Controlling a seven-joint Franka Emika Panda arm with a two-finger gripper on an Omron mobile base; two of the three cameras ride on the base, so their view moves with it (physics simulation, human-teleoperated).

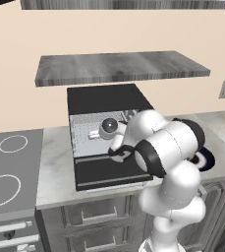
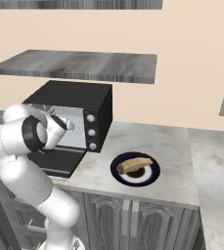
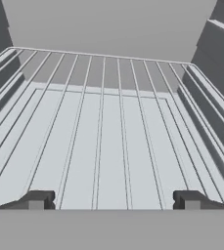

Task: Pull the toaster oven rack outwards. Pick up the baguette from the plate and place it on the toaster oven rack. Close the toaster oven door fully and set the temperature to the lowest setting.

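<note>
Fingers [image 3: 112, 200] spread wide, gripping nothing, just above rack [image 3: 108, 127] inside oven; baguette [image 2: 134, 164] on plate [image 2: 152, 178] beside oven.

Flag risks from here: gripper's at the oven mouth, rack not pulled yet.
1. The gripper is open, its fingertips wide over the toaster oven rack; closing between thin wires could miss or slip.
2. The toaster oven door lies open under the arm; dipping could strike it.
3. The baguette lies on the plate near the counter's front; a wide swing could knock it.

Baguette [image 2: 134, 164] on plate [image 2: 151, 178], right of oven [image 2: 72, 97].
</note>
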